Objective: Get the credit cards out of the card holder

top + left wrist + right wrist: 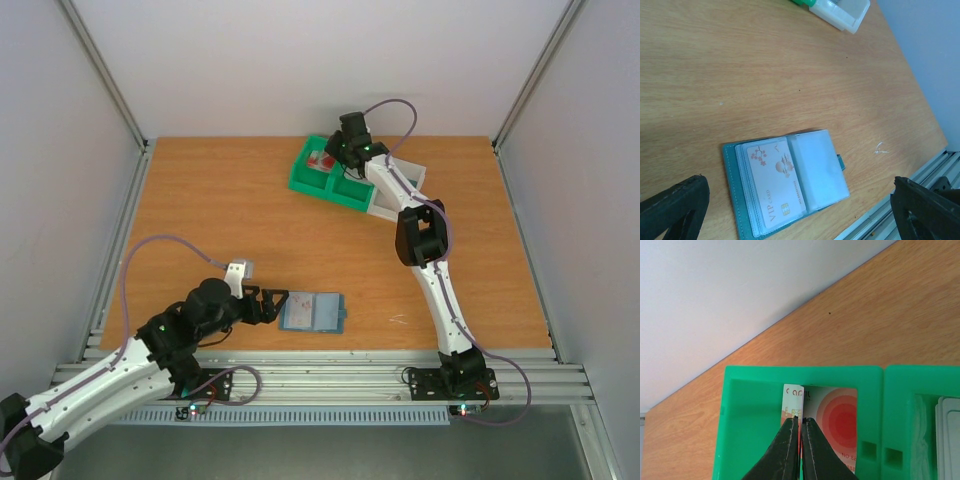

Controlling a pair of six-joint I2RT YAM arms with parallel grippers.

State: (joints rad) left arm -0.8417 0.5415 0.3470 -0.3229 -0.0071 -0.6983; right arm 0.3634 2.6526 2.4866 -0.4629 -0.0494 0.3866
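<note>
Left wrist: card holder (815,170) lies open, white card (776,182) inside reads "VIP CARD"; left gripper (800,180) spread wide. Right gripper (800,420) pressed together over red-marked card (837,420) in green tray (755,375).

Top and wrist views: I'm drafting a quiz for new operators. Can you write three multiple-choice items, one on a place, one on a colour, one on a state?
1. The card holder lies:
A) against the back wall
B) on the table by the left gripper
C) on the metal rail

2. The tray compartment under the right gripper is:
A) green
B) white
C) orange

3. The card holder is:
A) folded shut
B) open and empty
C) open with a VIP card in a sleeve

Answers:
1. B, it lies flat just ahead of that gripper.
2. A, green walls frame the right wrist view.
3. C, the left wrist view shows the card under clear plastic.
</note>
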